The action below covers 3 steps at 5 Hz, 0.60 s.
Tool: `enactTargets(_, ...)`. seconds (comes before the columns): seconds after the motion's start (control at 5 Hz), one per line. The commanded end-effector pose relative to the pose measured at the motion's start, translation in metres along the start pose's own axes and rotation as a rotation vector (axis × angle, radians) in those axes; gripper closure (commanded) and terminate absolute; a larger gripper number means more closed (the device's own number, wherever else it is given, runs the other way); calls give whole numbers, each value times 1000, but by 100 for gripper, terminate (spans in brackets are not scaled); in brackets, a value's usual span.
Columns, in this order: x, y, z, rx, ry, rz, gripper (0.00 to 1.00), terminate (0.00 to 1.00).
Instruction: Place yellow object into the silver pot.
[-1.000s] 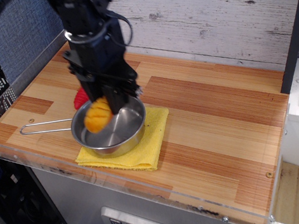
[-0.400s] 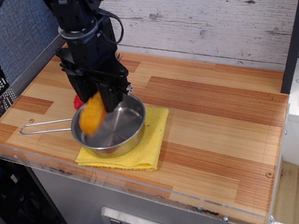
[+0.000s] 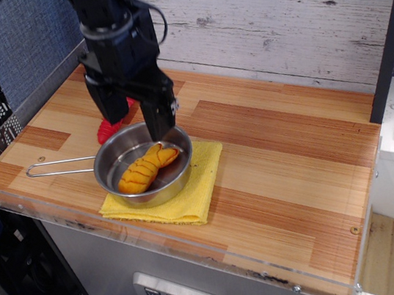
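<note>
- Yellow object (image 3: 147, 169): an elongated, soft-looking piece of orange-yellow toy food, crossed by dark brown stripes along its body, with a lobed end pointing toward the far right rim. It lies on its side inside the silver pot, resting on the bottom.
- Silver pot (image 3: 113, 158): a round, shallow saucepan of shiny, reflective metal with a smooth inner wall; a long thin wire-loop handle extends to the left, lying just above the table surface.
- Yellow cloth (image 3: 192, 196): a flat, square, slightly nubby fabric spread under the pot, its corners showing at front and right.
- Gripper (image 3: 136, 119): black, blocky, with two fingers spread apart and holding nothing; it hangs above the pot's far rim, clear of the toy.
- Red object (image 3: 107, 129): small, partly hidden behind the gripper, just beyond the pot; its shape cannot be told.
- Table (image 3: 280, 157): a laminated wooden top of striped light and reddish planks, edged by a clear plastic rim.
- Wall (image 3: 288, 15): weathered, whitish horizontal boards behind the table.
</note>
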State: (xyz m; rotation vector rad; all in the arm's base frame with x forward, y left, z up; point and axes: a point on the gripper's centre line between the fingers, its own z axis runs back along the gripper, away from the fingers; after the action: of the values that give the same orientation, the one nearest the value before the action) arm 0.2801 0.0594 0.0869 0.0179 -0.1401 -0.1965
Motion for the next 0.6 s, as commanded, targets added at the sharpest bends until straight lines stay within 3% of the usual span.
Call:
enactTargets(0.0, 16, 20, 60, -16, -136, 51, 0, 0)
enactTargets(0.2, 19, 18, 58, -49, -95, 64, 0, 0)
enactTargets(0.4, 20, 16, 54, -64, -17, 67, 0, 0)
